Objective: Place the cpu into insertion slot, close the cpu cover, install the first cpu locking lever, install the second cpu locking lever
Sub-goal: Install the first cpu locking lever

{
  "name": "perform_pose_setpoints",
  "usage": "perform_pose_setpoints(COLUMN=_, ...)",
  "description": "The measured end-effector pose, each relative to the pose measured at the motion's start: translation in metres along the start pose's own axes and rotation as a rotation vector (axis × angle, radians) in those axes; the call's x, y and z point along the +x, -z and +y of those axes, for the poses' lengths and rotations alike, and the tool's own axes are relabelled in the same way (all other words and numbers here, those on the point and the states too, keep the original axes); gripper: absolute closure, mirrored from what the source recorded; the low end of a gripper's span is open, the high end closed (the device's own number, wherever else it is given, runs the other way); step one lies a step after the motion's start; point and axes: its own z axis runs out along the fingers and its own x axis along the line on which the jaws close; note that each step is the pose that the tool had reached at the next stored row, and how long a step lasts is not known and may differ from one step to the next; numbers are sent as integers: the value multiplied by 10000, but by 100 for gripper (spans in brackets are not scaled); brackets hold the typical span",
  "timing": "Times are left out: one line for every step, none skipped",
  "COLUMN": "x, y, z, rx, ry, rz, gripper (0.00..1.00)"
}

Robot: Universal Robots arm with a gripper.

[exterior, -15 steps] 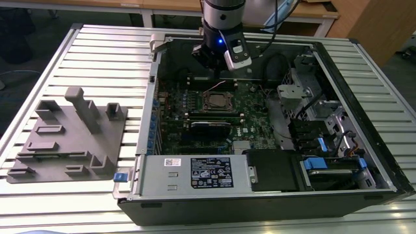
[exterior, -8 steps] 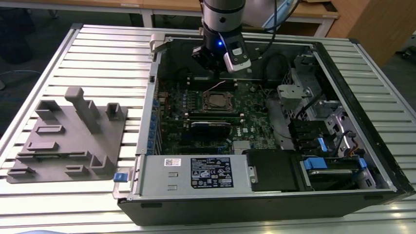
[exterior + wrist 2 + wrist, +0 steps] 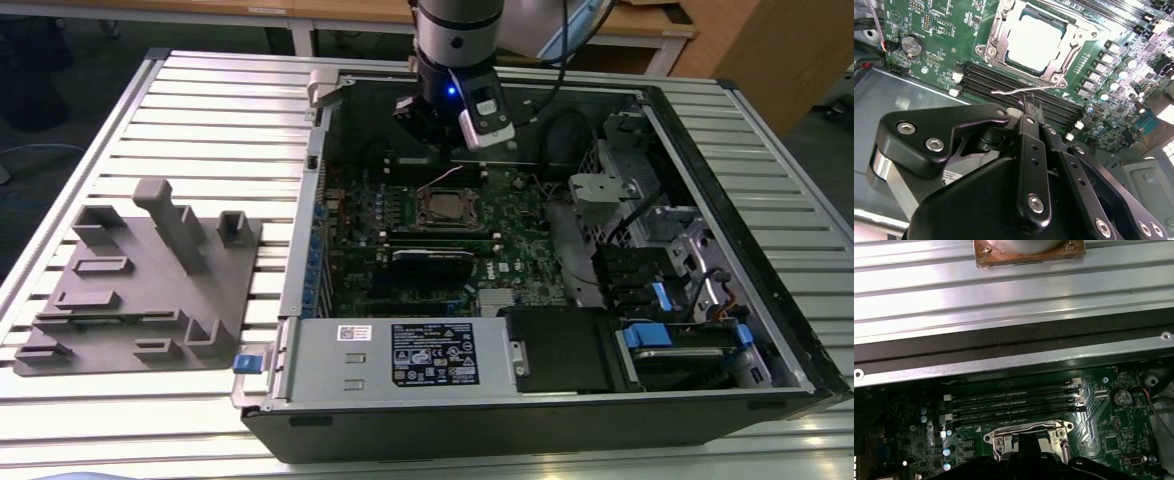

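Where the exterior view looks into the open computer case (image 3: 694,160), the silver power supply (image 3: 400,355) lies closest to the camera, well in front of the insertion slot (image 3: 447,207). A grey fixture tray (image 3: 134,290) sits outside the case on the slatted table (image 3: 214,120), well apart from the slot on the exterior view's left. The slot itself is on the green board, and the second wrist view shows the cpu (image 3: 1033,42) seated in it. The cpu cover (image 3: 995,39) is folded down flat around the chip's silver face. Just beside the slot, a thin wire locking lever (image 3: 1009,91) stands loose over the black memory slots (image 3: 999,80). The gripper (image 3: 1027,102) hangs just behind the slot with its jaws drawn together, no gap showing. Its tips meet the lever, though I cannot tell whether they pinch it.
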Motion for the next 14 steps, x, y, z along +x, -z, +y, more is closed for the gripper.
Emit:
perform_pose_setpoints(x=0, y=-1, z=0, rx=2, ry=0, rz=1, gripper=90)
perform_pose_setpoints(x=0, y=-1, z=0, rx=3, ry=0, rz=1, gripper=90)
perform_pose_setpoints(x=0, y=-1, z=-1, rx=3, ry=0, rz=1, gripper=90)
perform_pose_setpoints(x=0, y=-2, z=0, rx=0, ry=0, rz=0, gripper=90)
perform_pose_setpoints(x=0, y=-2, z=0, rx=1, ry=0, rz=0, gripper=90)
perform_pose_setpoints(x=0, y=-3, z=0, rx=1, ry=0, rz=0, gripper=90)
perform_pose_setpoints(x=0, y=-4, z=-1, rx=1, ry=0, rz=0, gripper=90)
perform_pose_setpoints(x=0, y=-9, z=-1, rx=-4, ry=0, rz=-2, gripper=90)
perform_pose_setpoints(x=0, y=-15, z=-2, rx=-4, ry=0, rz=-2, gripper=90)
perform_pose_setpoints(x=1, y=-22, z=-4, rx=0, ry=0, rz=0, gripper=90)
perform_pose_setpoints(x=1, y=-26, z=-5, rx=0, ry=0, rz=0, gripper=90)
perform_pose_setpoints(x=1, y=-26, z=-5, rx=2, ry=0, rz=1, gripper=90)
perform_pose_setpoints(x=2, y=-38, z=-7, rx=1, ry=0, rz=1, gripper=90)
perform_pose_setpoints(x=2, y=-43, z=-7, rx=0, ry=0, rz=0, gripper=90)
